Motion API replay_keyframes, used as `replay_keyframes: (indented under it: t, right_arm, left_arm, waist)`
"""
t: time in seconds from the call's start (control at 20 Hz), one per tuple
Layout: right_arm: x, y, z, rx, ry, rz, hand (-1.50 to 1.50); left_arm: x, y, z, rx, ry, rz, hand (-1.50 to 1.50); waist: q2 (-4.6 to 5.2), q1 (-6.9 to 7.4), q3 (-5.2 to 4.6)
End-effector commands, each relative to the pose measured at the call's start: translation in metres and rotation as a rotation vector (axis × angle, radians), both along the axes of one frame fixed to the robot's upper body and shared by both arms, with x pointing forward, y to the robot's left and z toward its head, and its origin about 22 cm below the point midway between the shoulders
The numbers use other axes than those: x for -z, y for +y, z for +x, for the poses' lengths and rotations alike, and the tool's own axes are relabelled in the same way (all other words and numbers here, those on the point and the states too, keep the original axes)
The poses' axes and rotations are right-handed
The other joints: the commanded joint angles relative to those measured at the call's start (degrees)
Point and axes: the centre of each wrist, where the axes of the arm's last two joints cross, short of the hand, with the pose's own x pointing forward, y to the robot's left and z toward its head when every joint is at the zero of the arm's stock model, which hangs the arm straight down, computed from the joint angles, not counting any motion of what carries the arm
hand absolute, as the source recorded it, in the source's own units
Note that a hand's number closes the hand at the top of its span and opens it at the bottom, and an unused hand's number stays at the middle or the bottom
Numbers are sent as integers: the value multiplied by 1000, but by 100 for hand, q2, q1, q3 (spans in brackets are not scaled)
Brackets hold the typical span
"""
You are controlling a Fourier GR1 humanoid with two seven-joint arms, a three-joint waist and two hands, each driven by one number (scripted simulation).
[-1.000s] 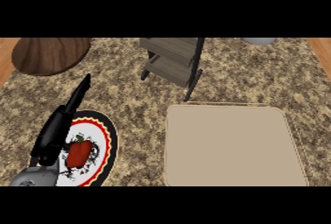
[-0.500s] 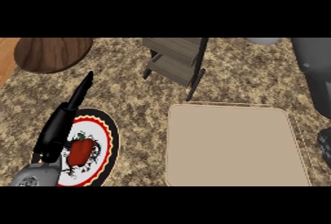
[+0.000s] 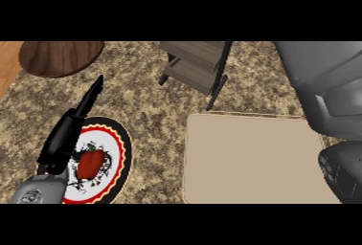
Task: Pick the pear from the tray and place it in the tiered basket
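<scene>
With the left robot hand [image 3: 69, 130] held straight and empty at the lower left, the pear should be looked for first, as none is seen on the tray [image 3: 247, 158].

A single head view looks steeply down on the speckled brown granite counter [image 3: 148, 110], close above it. The beige square tray [image 3: 247, 158] sits at lower right; beyond it, toward the top edge, stands the grey slatted tiered basket [image 3: 194, 62], cut off by the frame.
</scene>
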Motion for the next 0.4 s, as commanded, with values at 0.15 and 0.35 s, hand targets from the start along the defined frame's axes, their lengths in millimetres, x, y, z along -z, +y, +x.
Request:
replay_keyframes:
  t: [0.15,0.35]
  right_arm:
    - [-14,-29,5,258,-228,130,-150]
    - [-38,-80,5,428,-235,178,-150]
  left_arm:
    - [-11,-5,-1,-11,-3,8,0]
    - [-6,10,5,-65,19,9,0]
  waist:
    - [-68,-108,7]
    - [-133,-361,10]
